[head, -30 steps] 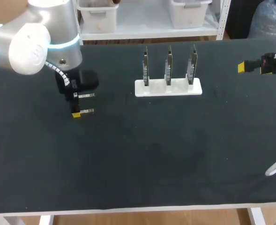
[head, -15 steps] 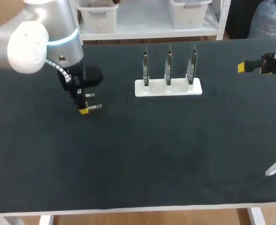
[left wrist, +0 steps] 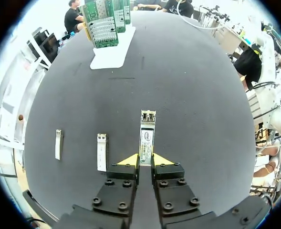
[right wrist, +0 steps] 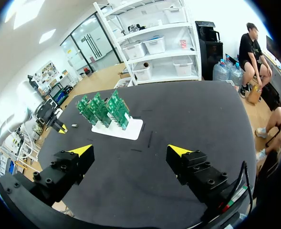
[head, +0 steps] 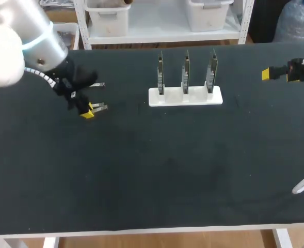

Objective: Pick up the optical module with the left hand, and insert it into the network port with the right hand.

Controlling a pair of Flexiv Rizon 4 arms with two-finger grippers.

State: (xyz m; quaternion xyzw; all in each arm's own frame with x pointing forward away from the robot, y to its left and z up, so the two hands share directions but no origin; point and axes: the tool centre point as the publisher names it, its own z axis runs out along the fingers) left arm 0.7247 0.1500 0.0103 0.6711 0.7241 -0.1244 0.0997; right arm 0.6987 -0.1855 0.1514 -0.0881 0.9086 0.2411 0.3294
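Metal-cased optical module point(left wrist: 147, 136), likely light, stiff and slick, is clamped by its tail in the left hand point(head: 89, 111), upper left of head view; right hand point(right wrist: 130, 150), fingers apart and empty, should grip it mid-body.

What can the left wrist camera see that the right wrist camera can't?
Only the left wrist view makes out the optical module, pinched in the left gripper, with a spare module and a farther one lying flat beside it. Only the right wrist view shows the right gripper, open and empty. Both show the green boards standing in their white holder on the dark table, and the left gripper, far off from the right wrist.
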